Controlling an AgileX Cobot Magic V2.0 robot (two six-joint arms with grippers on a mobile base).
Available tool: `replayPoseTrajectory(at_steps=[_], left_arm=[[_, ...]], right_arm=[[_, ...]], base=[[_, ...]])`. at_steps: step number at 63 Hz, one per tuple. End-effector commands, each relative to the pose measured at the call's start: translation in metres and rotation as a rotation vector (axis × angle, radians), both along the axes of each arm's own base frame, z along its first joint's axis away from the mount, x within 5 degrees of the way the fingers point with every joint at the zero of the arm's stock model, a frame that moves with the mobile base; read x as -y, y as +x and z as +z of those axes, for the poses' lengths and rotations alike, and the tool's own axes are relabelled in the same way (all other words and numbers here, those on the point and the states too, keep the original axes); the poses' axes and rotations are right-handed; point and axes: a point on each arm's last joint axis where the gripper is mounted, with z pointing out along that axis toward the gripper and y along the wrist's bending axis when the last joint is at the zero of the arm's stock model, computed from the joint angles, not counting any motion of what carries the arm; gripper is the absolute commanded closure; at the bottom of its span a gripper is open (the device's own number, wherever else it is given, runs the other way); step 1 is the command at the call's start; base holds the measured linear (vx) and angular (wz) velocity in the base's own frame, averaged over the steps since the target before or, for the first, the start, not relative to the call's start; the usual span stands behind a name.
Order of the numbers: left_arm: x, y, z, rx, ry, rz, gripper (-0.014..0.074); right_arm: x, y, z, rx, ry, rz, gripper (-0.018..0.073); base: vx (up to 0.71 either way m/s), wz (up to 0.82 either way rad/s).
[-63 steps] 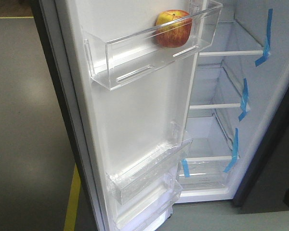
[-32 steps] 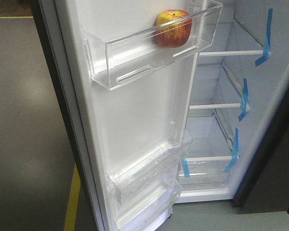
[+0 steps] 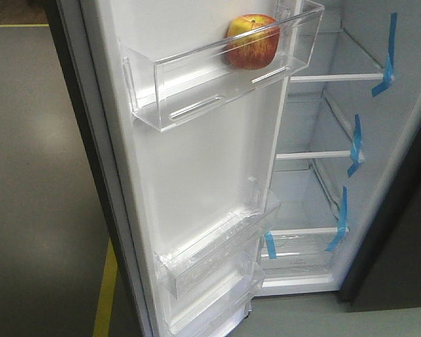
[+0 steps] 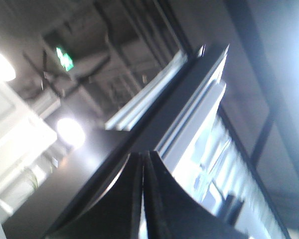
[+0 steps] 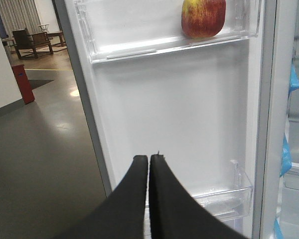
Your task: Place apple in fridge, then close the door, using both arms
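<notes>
Right pincer (image 5: 149, 159) is clenched on nothing, tips together, pointing at the door's white inner face. My left pincer (image 4: 142, 155) is clenched and empty too. The fridge (image 3: 305, 119) stands open on the right. Its door (image 3: 196, 175) swings out left and near, inner side toward me. A clear bin (image 3: 189, 95) sits high on the door, and the apple (image 3: 252, 41) rests at that bin's right end. Blue tape (image 3: 356, 144) edges the shelves.

The placing looks done, so closing is what remains. To do it well I would bring a pincer round to the grey outer face near the free left edge. From there I would push evenly so the apple does not roll along the bin.

The outer face shows only as a thin strip, and only a small dark piece of an arm appears in the front view. My left wrist view is blurred, showing only lights and a dark slanting edge. I cannot tell how near that pincer is to the door.
</notes>
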Motion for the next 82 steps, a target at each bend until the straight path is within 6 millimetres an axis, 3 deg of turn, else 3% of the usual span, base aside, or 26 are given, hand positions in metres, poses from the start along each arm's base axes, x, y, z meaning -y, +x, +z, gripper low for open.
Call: replayPoseTrajectory(at_steps=[1,14,22,32,45,63,70,82], left_arm=[[0.008,0.034,0.025,0.018,0.073,-0.129,0.0604],[0.013,0.122,0.043,-0.115,0.164,-0.308,0.0604],[0.012,0.167,0.047,-0.153,0.169,-0.386,0.0604],[0.009,0.216,0.050,-0.184,0.170,-0.446,0.0604],[0.011,0.268,0.034,-0.270,0.199,-0.583,0.0602],[0.014,0.303,0.026,-0.191,0.258,-0.732,0.0590],[0.015,0.307,0.028,-0.165,0.275,-0.756,0.0588],[0.034,0.303,0.032,-0.124,0.308,-0.838,0.0575]], right_arm=[[0.002,0.002,0.012,0.046,0.051,-0.034,0.0563],[0.002,0.002,0.011,0.045,0.046,-0.034,0.0563],[0.001,0.001,0.010,0.034,0.038,-0.023,0.0563],[-0.001,0.000,0.007,0.004,0.022,0.009,0.0563],[-0.003,-0.001,0.005,-0.017,0.013,0.031,0.0563],[-0.004,-0.002,0.004,-0.028,0.009,0.044,0.0563],[-0.004,-0.003,0.003,-0.037,0.003,0.054,0.0563],[-0.005,-0.003,0.003,-0.046,0.010,0.067,0.0559]], base=[[0.00,0.00],[0.00,0.00],[0.00,0.00],[0.00,0.00],[0.00,0.00],[0.00,0.00],[0.00,0.00],[0.00,0.00]])
